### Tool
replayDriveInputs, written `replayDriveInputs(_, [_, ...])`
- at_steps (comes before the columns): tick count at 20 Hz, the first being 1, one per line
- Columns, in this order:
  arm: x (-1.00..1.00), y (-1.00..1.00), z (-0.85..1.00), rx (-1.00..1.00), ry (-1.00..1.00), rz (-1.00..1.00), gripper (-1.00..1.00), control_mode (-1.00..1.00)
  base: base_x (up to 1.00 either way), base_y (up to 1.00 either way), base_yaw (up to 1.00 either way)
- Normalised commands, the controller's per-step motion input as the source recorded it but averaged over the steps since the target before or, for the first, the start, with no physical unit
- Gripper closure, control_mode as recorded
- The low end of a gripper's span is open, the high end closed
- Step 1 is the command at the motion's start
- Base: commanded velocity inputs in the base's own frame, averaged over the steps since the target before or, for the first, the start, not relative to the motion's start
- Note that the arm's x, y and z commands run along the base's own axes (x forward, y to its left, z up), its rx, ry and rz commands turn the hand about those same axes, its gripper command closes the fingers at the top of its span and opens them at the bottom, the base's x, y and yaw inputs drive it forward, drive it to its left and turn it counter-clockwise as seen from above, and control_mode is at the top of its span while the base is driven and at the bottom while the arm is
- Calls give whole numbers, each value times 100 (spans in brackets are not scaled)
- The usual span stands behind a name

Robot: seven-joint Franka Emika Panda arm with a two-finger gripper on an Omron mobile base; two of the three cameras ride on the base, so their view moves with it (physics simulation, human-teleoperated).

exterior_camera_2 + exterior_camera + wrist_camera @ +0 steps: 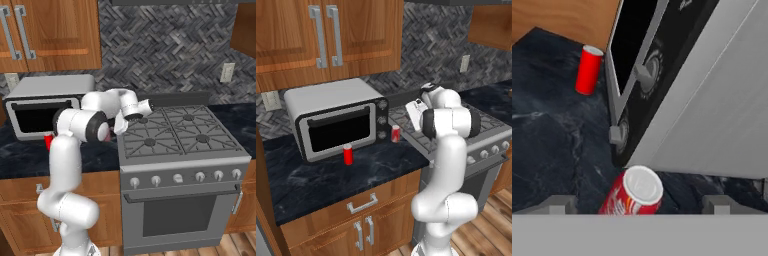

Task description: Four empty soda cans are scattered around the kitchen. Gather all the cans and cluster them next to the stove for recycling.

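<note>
Gripper (639, 202) hangs with fingers spread wide just above a red-and-white soda can (633, 192) standing on the black table (331, 182) beside the microwave (336, 117); a plain red can (348, 154) stands before its door, away from the stove (185, 150).

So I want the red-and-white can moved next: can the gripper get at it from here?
Probably yes. The gripper sits right above the red-and-white can, fingers either side, nothing between. The microwave stands close beside it, though.

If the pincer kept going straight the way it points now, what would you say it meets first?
Most likely the red-and-white can, which stands between the open pincer's tips in the hand view, beside the microwave. How far off it is remains unclear.
</note>
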Motion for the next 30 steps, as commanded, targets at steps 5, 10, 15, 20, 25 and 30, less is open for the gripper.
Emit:
replayDriveInputs(5, [-57, 0, 39, 0, -21, -5, -100, -100, 0, 0, 0])
replayDriveInputs(10, [-51, 3, 33, 0, -15, -12, -100, -100, 0, 0, 0])
replayDriveInputs(15, [-51, 6, 39, 0, -11, -15, -100, -100, 0, 0, 0])
replayDriveInputs(20, [-53, 0, 39, 0, -7, -16, -100, -100, 0, 0, 0])
replayDriveInputs(25, [-37, 0, 36, 1, -1, -18, -100, -100, 0, 0, 0])
replayDriveInputs(30, [-28, 2, 30, 4, 5, -22, -100, -100, 0, 0, 0])
